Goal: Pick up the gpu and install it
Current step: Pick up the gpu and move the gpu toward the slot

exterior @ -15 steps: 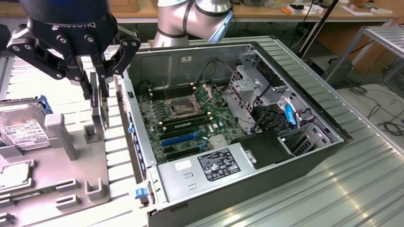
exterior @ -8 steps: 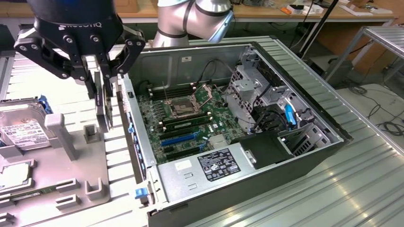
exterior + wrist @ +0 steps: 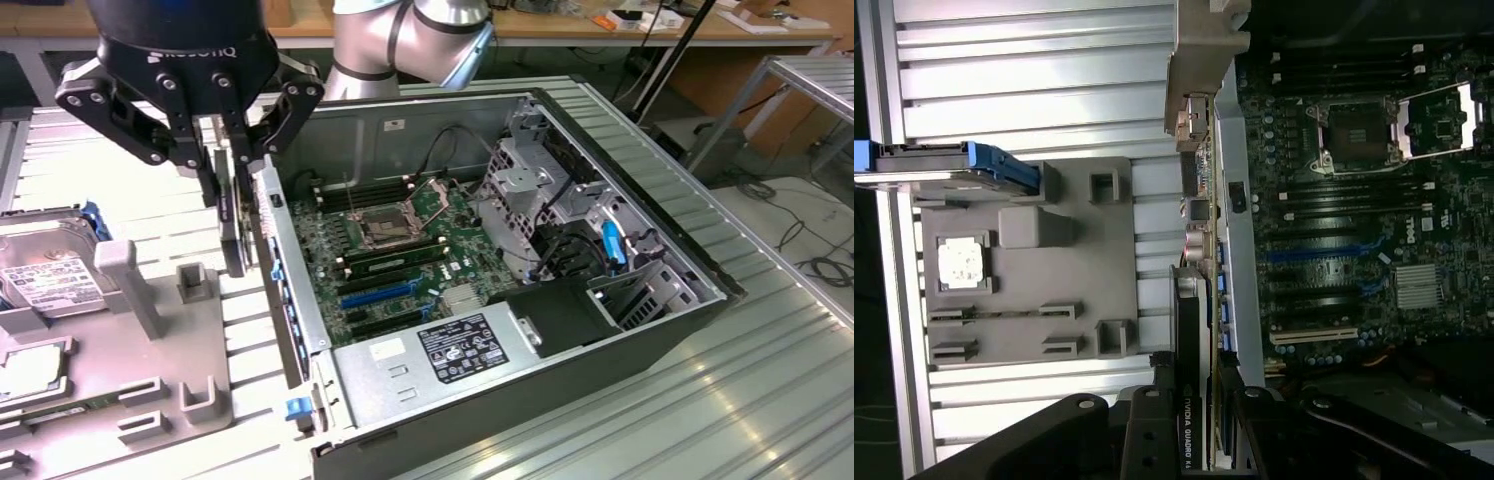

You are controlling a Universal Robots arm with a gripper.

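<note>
Pincer: the black pincer (image 3: 235, 172) is clamped on the gpu (image 3: 235, 225) from both flat sides. The writing on its body looks like "ROBOTIQ".
Gpu: it hangs upright and edge-on over the computer case (image 3: 667, 250) wall at the exterior view's left, between the grey parts tray (image 3: 134, 380) and the motherboard (image 3: 400, 250).
Gpu writing: in the wrist view its edge (image 3: 1189, 320) reads "NVIDIA QUADRO K4"; the rest is hidden.
Motherboard: a white "DELL" mark (image 3: 1427, 226) sits beside the silver heatsink (image 3: 1349, 130).
Power supply: it carries a black label (image 3: 458, 350) and a white one, both too small to read.
Tray: it holds a hard drive (image 3: 47, 280) with a white label, unreadable.
Tabletop: ribbed metal (image 3: 694, 400).
</note>
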